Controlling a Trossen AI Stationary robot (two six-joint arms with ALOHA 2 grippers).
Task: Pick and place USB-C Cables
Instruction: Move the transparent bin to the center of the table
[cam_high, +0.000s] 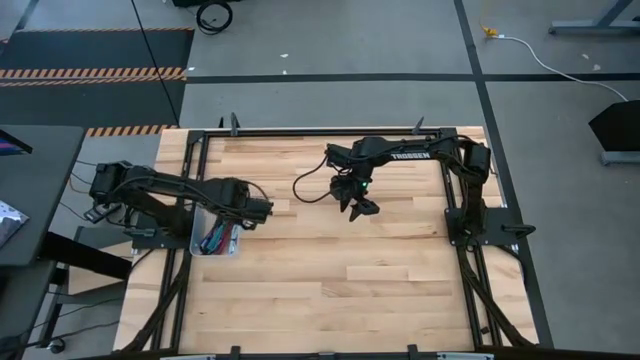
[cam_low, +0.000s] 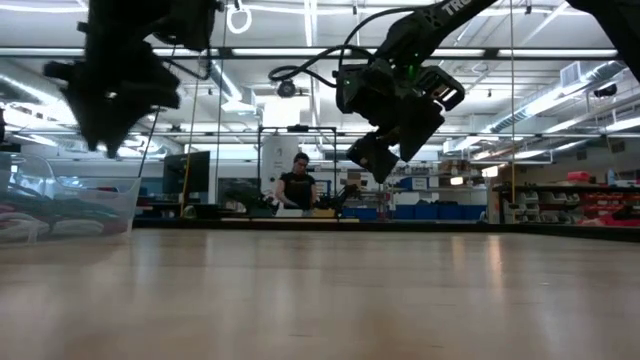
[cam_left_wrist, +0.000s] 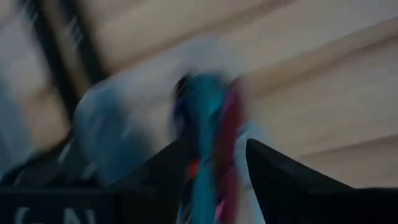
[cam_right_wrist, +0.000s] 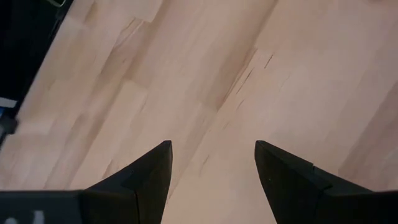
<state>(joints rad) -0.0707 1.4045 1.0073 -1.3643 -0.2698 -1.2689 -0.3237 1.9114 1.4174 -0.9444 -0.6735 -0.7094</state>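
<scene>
A small clear tub stands near the table's left edge; the low view shows it at the left. Several USB-C cables lie bundled in it, teal, red and purple. My left gripper hangs over the tub's far right corner, pointing steeply down, its fingers apart. In the blurred left wrist view a teal cable runs through the gap between them. My right gripper hovers open above bare wood at the table's middle, holding nothing. My left gripper has the teal cable showing in the gap between its parted fingers, seen from above. The picture is blurred, so I cannot tell whether either finger touches the cable or whether it lies in the tub below.
A black frame runs round the wooden table top. A black cord loops off the right arm. Beyond the table a person stands in the room. Bare wood fills the near half.
</scene>
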